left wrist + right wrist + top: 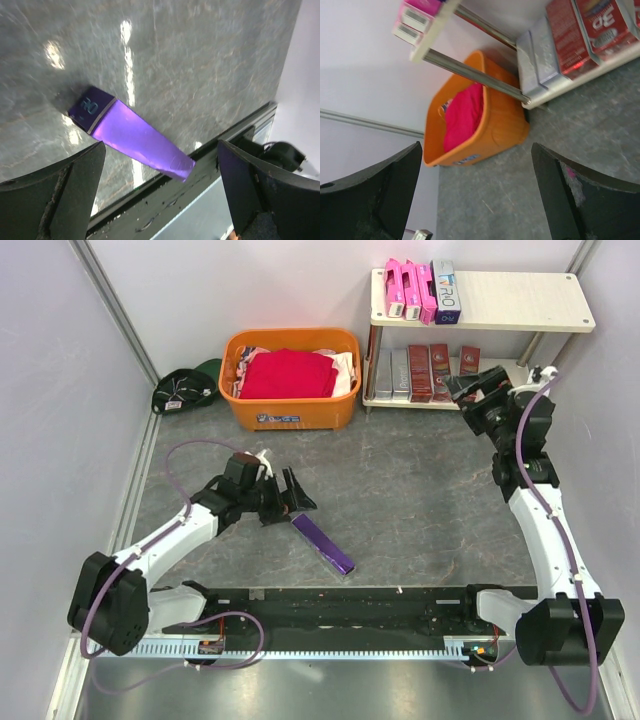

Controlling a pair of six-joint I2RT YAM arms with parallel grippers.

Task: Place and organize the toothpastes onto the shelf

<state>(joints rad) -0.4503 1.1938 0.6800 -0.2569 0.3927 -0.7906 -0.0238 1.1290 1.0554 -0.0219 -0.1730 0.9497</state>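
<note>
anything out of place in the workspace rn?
Yes: one purple toothpaste box lies flat and diagonal on the table, just ahead of the left arm's open fingers, far from the shelf where the other boxes sit. Nothing looks spilled or damaged.

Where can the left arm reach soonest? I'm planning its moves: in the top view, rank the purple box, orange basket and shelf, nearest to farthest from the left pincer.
1. purple box, on the table just in front of the open left pincer.
2. orange basket, beyond the pincer at the back wall.
3. shelf, far off at the back right.
</note>
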